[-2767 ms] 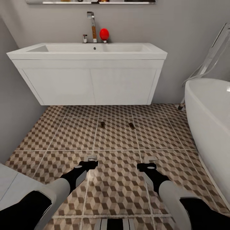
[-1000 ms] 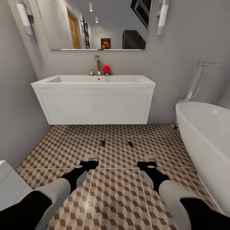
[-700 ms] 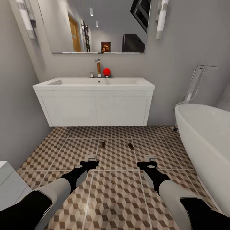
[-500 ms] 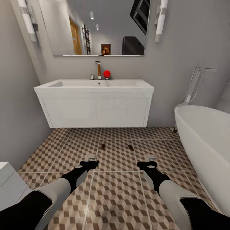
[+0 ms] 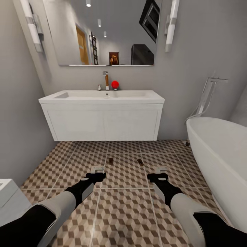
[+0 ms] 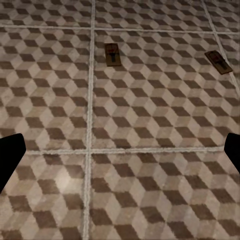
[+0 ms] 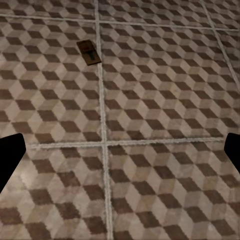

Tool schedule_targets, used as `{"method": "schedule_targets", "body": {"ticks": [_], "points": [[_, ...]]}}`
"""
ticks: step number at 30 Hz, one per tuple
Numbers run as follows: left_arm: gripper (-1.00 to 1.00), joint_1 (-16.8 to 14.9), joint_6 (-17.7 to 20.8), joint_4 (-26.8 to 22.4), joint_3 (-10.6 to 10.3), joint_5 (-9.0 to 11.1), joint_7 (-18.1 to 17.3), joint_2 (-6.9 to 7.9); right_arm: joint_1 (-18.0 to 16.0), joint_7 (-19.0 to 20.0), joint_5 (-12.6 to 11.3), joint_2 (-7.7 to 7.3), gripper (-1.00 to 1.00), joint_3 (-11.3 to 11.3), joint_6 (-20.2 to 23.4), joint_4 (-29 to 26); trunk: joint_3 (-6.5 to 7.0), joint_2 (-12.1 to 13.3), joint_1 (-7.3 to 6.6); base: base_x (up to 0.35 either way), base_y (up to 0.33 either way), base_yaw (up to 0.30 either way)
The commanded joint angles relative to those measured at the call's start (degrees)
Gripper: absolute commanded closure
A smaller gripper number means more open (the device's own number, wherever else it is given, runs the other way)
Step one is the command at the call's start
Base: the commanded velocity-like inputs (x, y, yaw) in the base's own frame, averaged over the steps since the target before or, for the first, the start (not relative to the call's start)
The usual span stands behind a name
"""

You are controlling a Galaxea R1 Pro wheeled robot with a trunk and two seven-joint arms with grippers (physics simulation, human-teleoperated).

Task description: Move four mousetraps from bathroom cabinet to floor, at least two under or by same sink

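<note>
one mousetrap (image 7: 89, 52) flat on the bathroom floor (image 7: 160, 100), just beside a grout line, dark fingertips (image 7: 9, 157) wide apart

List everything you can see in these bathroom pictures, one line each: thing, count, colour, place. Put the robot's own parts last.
Mousetraps: two, dark brown, on the floor in front of the sink, apart from each other.
Floor: one, brown, beige and white cube-pattern tiles.
Sink: one, white, against the back wall.
Tap: one, metal and brown, behind the basin.
Red ball: one, beside the tap.
Mirror: one, above the sink.
Bathtub: one, white, right side.
White fixture: one, lower left corner.
Left gripper: black, open, above the floor.
Right gripper: black, open, above the floor.
</note>
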Motion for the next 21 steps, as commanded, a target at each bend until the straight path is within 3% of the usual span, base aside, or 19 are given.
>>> {"method": "schedule_targets", "body": {"ticks": [1, 21], "points": [[-1.0, 0.0, -0.1, 0.0, -0.5, 0.5, 0.3, 0.0, 0.0, -0.1, 0.5, 0.02, -1.0, -0.1, 0.3, -0.1, 0.13, 0.4, -0.24, 0.0, 0.0, 0.0], [-1.0, 0.0, -0.1, 0.0, -0.5, 0.5, 0.2, 0.01, 0.0, 0.1, 0.4, -0.13, -1.0, -0.4, 0.2, -0.1, 3.72, 8.4, -4.63, 0.0, 0.0, 0.0]]}}
